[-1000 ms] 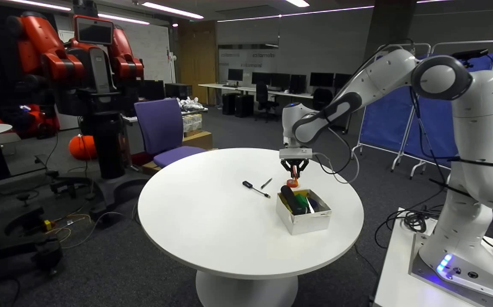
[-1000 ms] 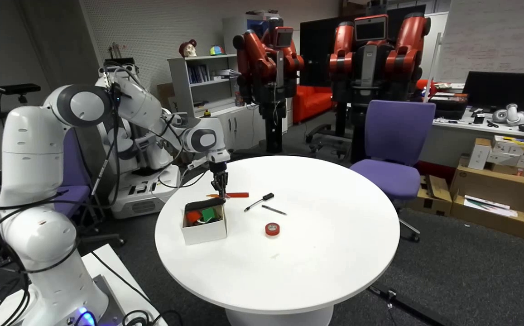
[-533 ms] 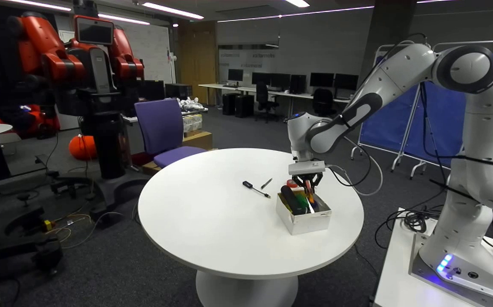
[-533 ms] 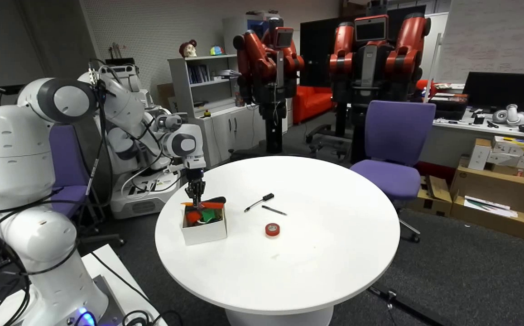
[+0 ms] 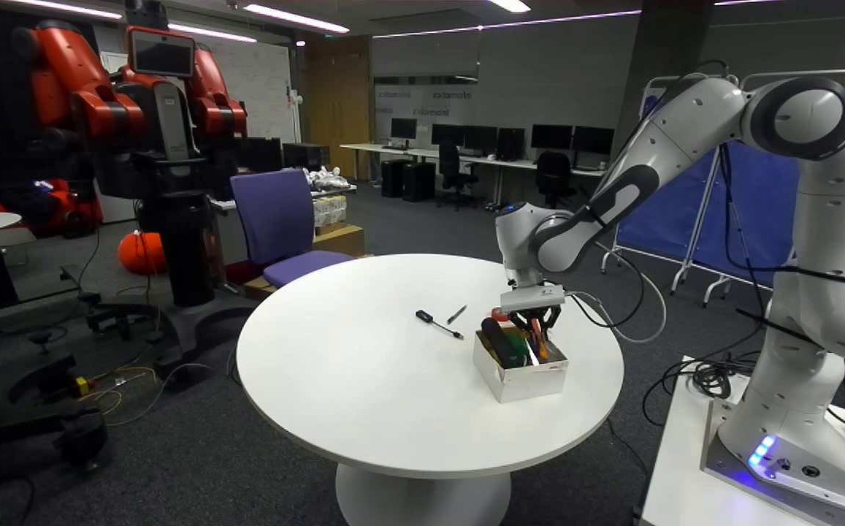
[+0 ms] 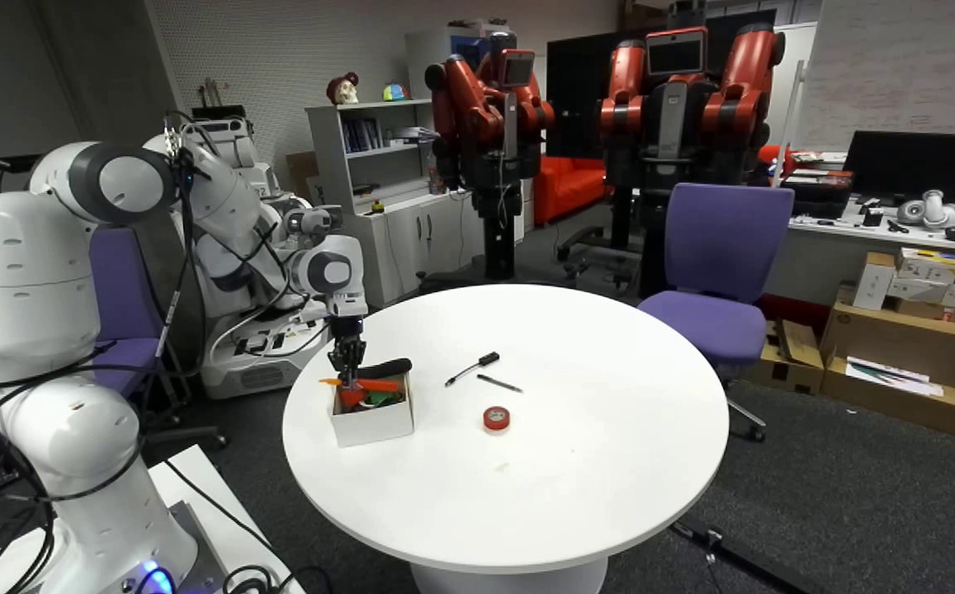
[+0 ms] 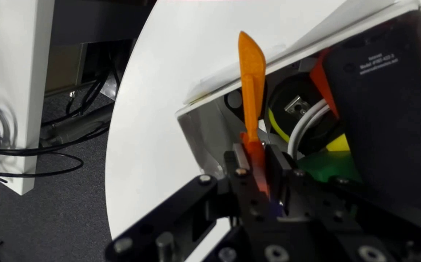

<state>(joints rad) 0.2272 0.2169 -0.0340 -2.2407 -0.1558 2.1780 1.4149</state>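
Note:
My gripper (image 7: pixel 257 154) is shut on the red handle of a tool with an orange blade (image 7: pixel 252 72). It hangs over the white box (image 7: pixel 214 97), its fingertips low at the opening. In the wrist view the blade points away from the fingers and crosses above the box's rim. In both exterior views the gripper (image 5: pixel 537 326) is above the box (image 5: pixel 532 383); the red handle (image 6: pixel 380 384) lies roughly level across it. Inside are a long black object (image 7: pixel 385 109), a green piece (image 7: pixel 330 163), a round black item with a yellow edge (image 7: pixel 297 105) and a white cable (image 7: pixel 303 125).
On the round white table (image 6: pixel 593 462) lie a red tape roll (image 6: pixel 496 418), a dark pen (image 6: pixel 499 383) and a short black adapter cable (image 6: pixel 473 368). The black object sticks up past the box's rim. A purple chair (image 6: pixel 712 289) stands by the table.
The gripper has carried the tool from above the box's edge further across it and then come slightly lower, tilting a little. The box and the table items have stayed put.

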